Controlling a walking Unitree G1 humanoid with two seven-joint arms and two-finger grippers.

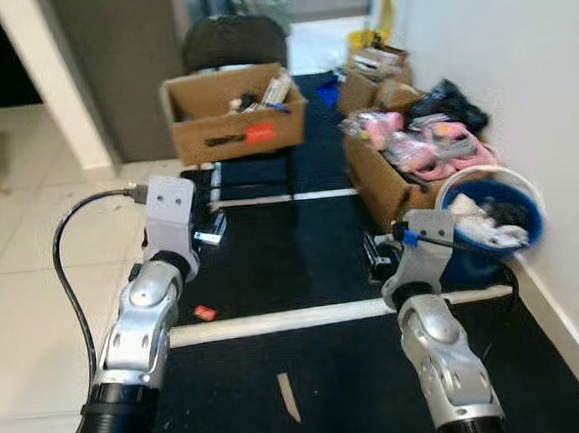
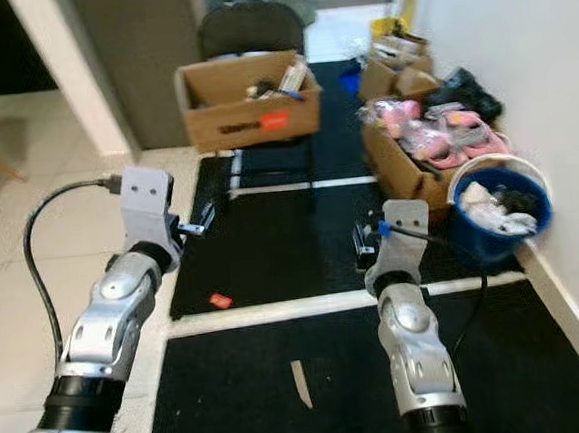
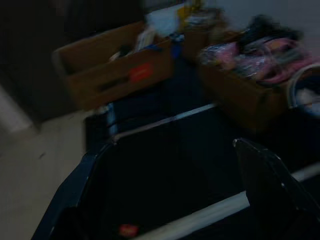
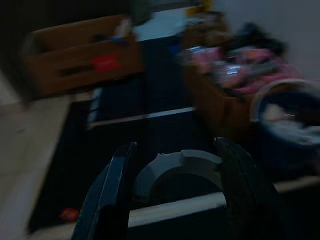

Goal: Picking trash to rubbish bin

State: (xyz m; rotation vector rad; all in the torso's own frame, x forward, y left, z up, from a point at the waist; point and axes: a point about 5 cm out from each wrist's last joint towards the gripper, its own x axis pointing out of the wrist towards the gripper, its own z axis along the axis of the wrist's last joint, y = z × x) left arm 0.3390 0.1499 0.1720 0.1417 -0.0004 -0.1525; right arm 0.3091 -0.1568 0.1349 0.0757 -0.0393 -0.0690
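Observation:
The rubbish bin [image 1: 449, 202] is a blue bucket with a white rim, standing by the right wall with white and dark scraps inside. My right gripper [image 4: 176, 144] hovers low over the black mat just left of the bin, shut on a grey curved piece [image 4: 175, 167]. My left gripper [image 3: 172, 145] is held out over the mat's left part, open with nothing between its fingers. A small red scrap [image 1: 205, 311] lies at the mat's left edge, below the left gripper. A tan strip [image 1: 288, 395] lies on the near mat between my arms.
A cardboard box of pink items [image 1: 405, 152] stands just behind the bin. Another open box [image 1: 233, 116] rests on a dark chair [image 1: 234, 40] farther back. More boxes [image 1: 374, 79] line the right wall. White tape lines [image 1: 278, 321] cross the mat; pale tiles [image 1: 22, 258] lie to the left.

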